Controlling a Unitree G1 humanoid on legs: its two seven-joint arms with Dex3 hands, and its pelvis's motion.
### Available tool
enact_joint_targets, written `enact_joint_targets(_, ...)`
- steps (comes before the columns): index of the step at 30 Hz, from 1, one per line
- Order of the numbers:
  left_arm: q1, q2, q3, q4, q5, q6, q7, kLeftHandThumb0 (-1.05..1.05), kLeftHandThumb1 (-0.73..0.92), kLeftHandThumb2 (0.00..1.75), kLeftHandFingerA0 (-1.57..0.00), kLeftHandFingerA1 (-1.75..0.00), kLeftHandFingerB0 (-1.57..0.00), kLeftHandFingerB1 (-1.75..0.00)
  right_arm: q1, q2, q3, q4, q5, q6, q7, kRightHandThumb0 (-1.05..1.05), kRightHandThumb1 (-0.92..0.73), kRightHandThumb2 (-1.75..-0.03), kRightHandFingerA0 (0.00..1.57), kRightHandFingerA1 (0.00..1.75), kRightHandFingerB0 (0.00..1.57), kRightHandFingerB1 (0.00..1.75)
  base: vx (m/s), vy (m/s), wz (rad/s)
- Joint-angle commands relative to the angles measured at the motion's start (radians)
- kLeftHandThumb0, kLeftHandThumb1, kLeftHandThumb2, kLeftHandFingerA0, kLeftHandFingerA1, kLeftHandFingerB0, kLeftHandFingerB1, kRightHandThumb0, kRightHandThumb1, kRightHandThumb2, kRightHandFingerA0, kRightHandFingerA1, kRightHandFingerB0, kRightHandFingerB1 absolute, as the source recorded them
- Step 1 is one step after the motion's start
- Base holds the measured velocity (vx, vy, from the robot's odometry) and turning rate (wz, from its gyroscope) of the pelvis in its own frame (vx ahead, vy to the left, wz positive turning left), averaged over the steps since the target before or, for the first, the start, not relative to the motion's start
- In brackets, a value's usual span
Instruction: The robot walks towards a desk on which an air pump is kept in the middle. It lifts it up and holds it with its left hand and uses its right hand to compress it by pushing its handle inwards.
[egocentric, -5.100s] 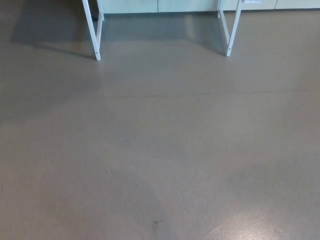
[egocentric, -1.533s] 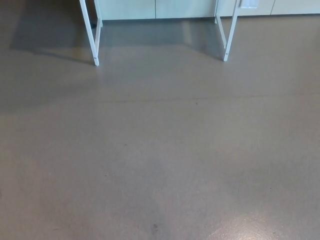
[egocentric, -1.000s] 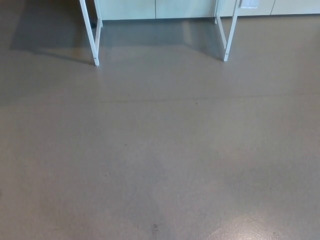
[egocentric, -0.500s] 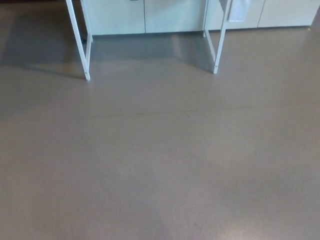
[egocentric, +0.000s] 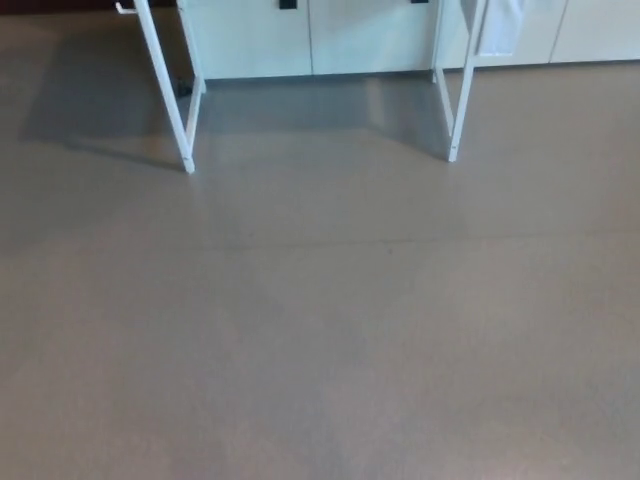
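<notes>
The head view looks down at a grey floor (egocentric: 320, 330). Only the white legs of the desk show at the top: a left leg (egocentric: 166, 90) and a right leg (egocentric: 462, 85). The desk's top and the air pump are outside the picture. Neither of my hands shows.
Pale cabinet fronts (egocentric: 330, 35) run along the back behind the desk legs. A white cloth or sheet (egocentric: 499, 25) hangs near the right leg. The desk's shadow (egocentric: 90, 100) falls on the floor at the left.
The whole picture has shifted: the desk legs now sit lower in the frame and more of the cabinets shows, so the camera has moved.
</notes>
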Motion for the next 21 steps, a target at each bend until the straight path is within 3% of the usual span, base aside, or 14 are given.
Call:
enact_joint_targets(1, 0.01, 0.011, 0.009, -0.008, -0.009, -0.01, 0.002, -0.11, 0.72, 0.61, -0.46, -0.4, -0.36, -0.38, 0.0, -0.001, 0.001, -0.01, 0.001, -0.009, -0.003, -0.33, -0.73, -0.62, 0.53, 0.42, 0.39, 0.38, 0.29, 0.2, -0.19)
enact_joint_targets(11, -0.003, 0.031, 0.018, 0.053, -0.008, -0.037, -0.003, -0.13, 0.72, 0.61, -0.45, -0.39, -0.35, -0.37, -0.01, 0.007, 0.006, 0.014, 0.016, -0.035, 0.011, -0.3, -0.72, -0.62, 0.54, 0.43, 0.4, 0.38, 0.35, 0.367, -0.28)
enact_joint_targets(21, 0.013, 0.031, 0.014, 0.011, -0.003, -0.031, 0.004, -0.13, 0.72, 0.61, -0.45, -0.39, -0.35, -0.37, -0.009, 0.009, 0.014, -0.007, 0.006, -0.008, 0.004, -0.29, -0.73, -0.62, 0.53, 0.42, 0.4, 0.38, 0.31, -0.02, 0.2)
